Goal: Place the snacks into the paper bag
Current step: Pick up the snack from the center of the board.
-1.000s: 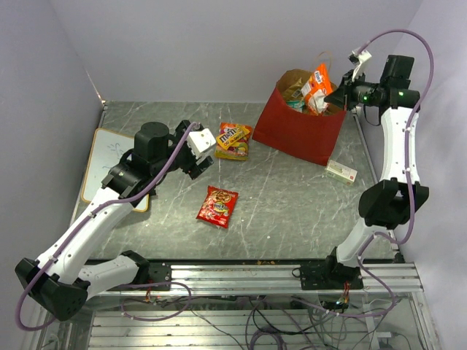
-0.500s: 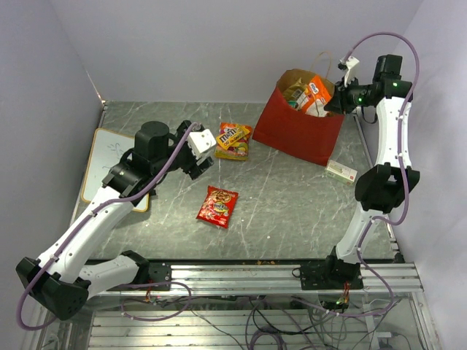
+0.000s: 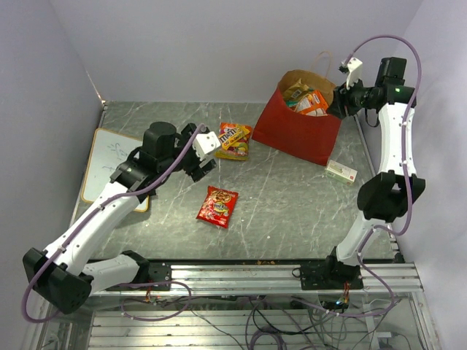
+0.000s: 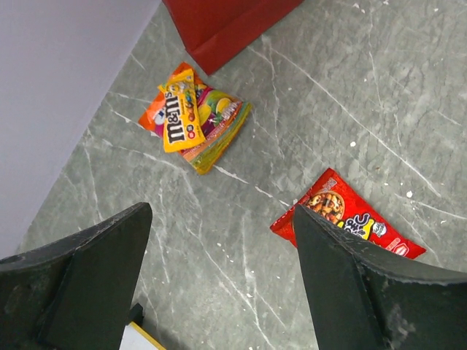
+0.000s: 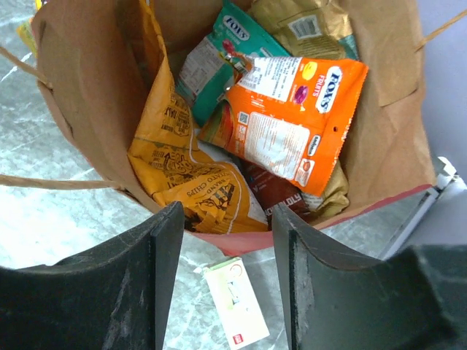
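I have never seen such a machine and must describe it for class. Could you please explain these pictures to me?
These are two robot arms bolted at the near edge of a table, each ending in a two-finger claw. The wide picture comes from a fixed camera above and behind them. The other two come from cameras on the wrists; the dark shapes at the bottom are each claw's own fingers. On the table lie a small pile of candy packs, a red packet, a small white box, a white board and a red paper bag with an orange packet among others inside. The left claw and the right claw are both open and hold nothing.
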`<action>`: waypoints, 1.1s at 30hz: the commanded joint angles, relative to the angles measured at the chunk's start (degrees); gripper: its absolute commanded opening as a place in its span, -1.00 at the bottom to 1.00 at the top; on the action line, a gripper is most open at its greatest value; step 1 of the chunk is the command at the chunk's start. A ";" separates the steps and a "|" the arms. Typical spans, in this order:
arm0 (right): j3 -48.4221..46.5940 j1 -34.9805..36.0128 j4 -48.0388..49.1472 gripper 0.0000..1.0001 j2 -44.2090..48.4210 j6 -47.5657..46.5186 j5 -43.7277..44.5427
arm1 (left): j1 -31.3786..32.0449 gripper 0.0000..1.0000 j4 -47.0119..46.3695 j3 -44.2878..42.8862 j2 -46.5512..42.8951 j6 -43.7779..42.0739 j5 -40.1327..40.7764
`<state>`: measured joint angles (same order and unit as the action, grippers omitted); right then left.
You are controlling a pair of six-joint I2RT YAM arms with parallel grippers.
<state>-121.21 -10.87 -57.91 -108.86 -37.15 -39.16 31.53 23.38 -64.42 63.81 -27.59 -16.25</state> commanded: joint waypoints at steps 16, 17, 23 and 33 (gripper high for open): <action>33.21 0.13 22.86 0.25 33.04 15.12 0.31 | -0.91 0.85 2.11 0.63 15.14 4.03 4.94; 37.33 0.15 24.81 0.25 35.25 16.32 -1.79 | -1.16 0.85 1.31 0.31 16.29 5.25 5.39; 53.38 0.41 30.48 0.28 43.40 18.35 -13.76 | -5.10 0.81 -0.89 -5.02 25.82 10.68 3.64; 66.03 0.41 34.40 0.29 48.01 18.59 -14.27 | -12.24 0.74 1.16 -21.33 47.32 18.57 -10.96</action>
<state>-56.60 -10.63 -27.20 -63.72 -18.96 -51.86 20.05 24.84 -80.34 105.95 -13.43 -19.33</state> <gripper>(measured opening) 0.640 0.872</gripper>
